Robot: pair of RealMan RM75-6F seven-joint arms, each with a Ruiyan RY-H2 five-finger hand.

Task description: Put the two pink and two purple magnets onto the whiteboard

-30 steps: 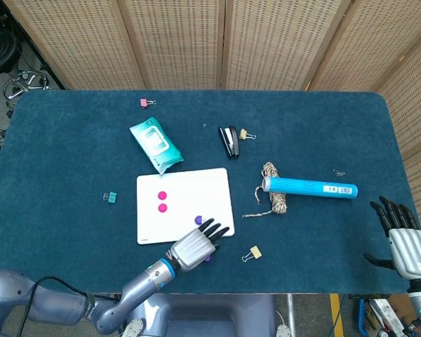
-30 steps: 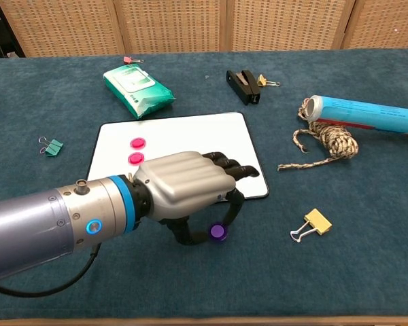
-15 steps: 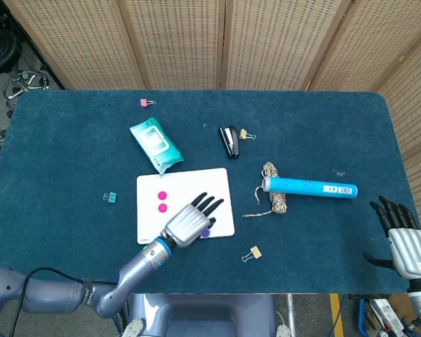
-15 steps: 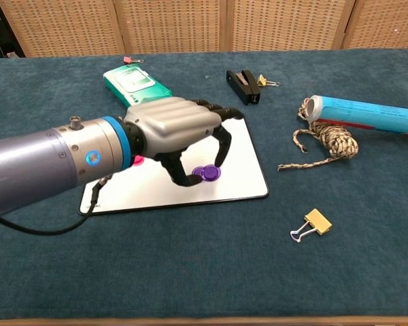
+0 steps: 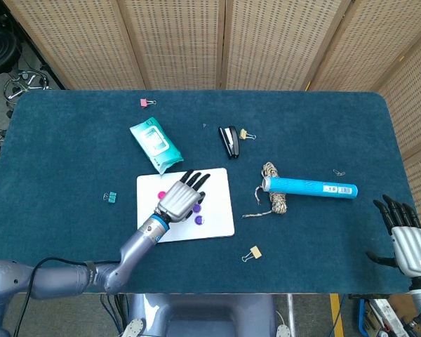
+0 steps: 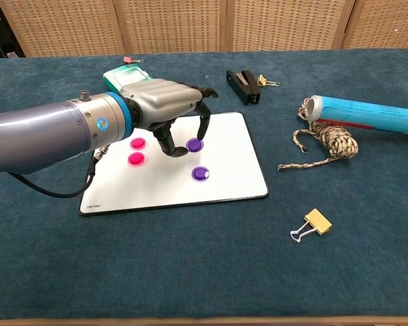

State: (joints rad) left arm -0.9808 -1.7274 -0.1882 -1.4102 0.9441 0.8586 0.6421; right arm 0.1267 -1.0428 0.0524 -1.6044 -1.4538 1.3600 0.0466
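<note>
Nearest the camera, below the left hand, one purple magnet lies flat on the whiteboard. Between the fingertips, a second purple magnet is pinched, at the board. Left of it sit two pink magnets. At the tabletop's edge, the right hand is spread, holding nothing.

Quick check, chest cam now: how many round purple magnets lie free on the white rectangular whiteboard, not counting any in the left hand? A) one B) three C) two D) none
A: one round purple magnet lies alone on the white rectangular whiteboard, while the left hand pinches the other purple magnet between its fingertips, over or at the board; whether it touches cannot be told. The two pink magnets sit further left.
</note>
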